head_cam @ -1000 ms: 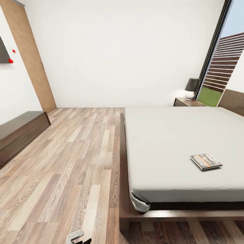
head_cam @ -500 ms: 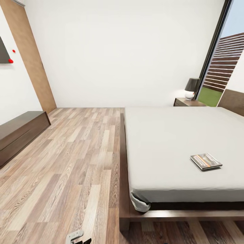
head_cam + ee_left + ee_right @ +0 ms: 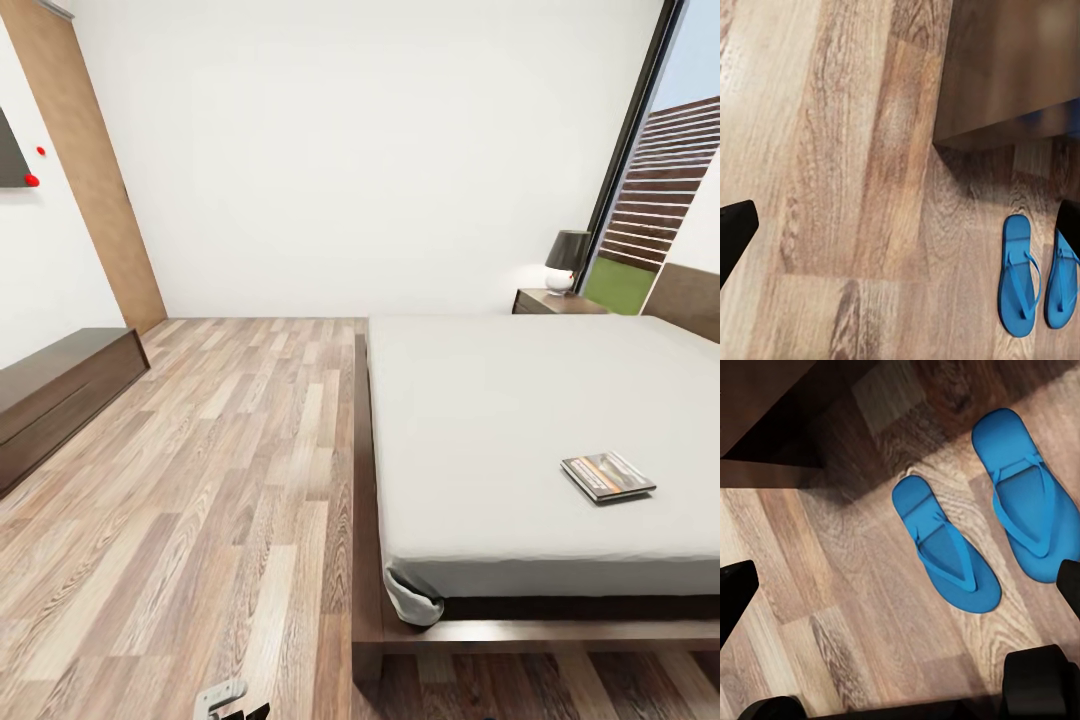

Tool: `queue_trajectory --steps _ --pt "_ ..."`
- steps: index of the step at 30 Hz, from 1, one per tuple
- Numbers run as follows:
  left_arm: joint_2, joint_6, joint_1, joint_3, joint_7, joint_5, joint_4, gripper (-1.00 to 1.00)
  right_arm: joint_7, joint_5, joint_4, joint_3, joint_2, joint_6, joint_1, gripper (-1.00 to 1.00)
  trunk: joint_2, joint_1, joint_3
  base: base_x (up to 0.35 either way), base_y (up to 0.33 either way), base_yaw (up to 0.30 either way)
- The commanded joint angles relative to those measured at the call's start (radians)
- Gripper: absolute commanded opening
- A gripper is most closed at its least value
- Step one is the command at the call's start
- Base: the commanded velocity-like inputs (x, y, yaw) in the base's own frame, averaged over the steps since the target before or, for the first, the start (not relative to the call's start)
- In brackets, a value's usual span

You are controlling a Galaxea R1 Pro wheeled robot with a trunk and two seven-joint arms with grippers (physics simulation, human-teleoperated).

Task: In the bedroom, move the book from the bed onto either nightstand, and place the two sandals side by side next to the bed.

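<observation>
The book (image 3: 607, 476), a thin paperback with an orange band, lies flat on the grey mattress of the bed (image 3: 480, 420) near its foot end. A nightstand (image 3: 556, 300) with a lamp stands beyond the bed by the window. Two blue sandals (image 3: 945, 544) (image 3: 1024, 491) lie side by side on the plank floor, close to the dark bed frame (image 3: 772, 420). My right gripper (image 3: 904, 592) hangs open above them with nothing between its fingers. In the left wrist view the same sandals (image 3: 1020, 274) (image 3: 1061, 281) lie past the frame's corner (image 3: 1012, 75), and my left gripper (image 3: 900, 232) is open over bare floor.
A long low dark cabinet (image 3: 50, 400) runs along the left wall, past a tan sliding door (image 3: 90, 170). Wide wood floor (image 3: 220, 470) lies between cabinet and bed. A tall window (image 3: 650, 180) sits at the right. A grey bracket of my arm (image 3: 222, 697) shows at the bottom.
</observation>
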Motion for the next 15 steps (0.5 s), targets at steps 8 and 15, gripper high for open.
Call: queue_trajectory --steps 8,15 --pt "0.0 -0.003 -0.001 -0.009 -0.003 0.007 0.001 1.0 0.005 -0.005 0.003 -0.005 0.0 0.002 -0.001 1.0 0.0 0.0 -0.001 0.0 0.0 0.0" --pt "0.0 -0.003 -0.001 -0.009 -0.003 0.007 0.001 1.0 0.005 -0.005 0.003 -0.005 0.0 0.002 -0.001 1.0 0.035 -0.019 0.015 0.0 0.0 0.0"
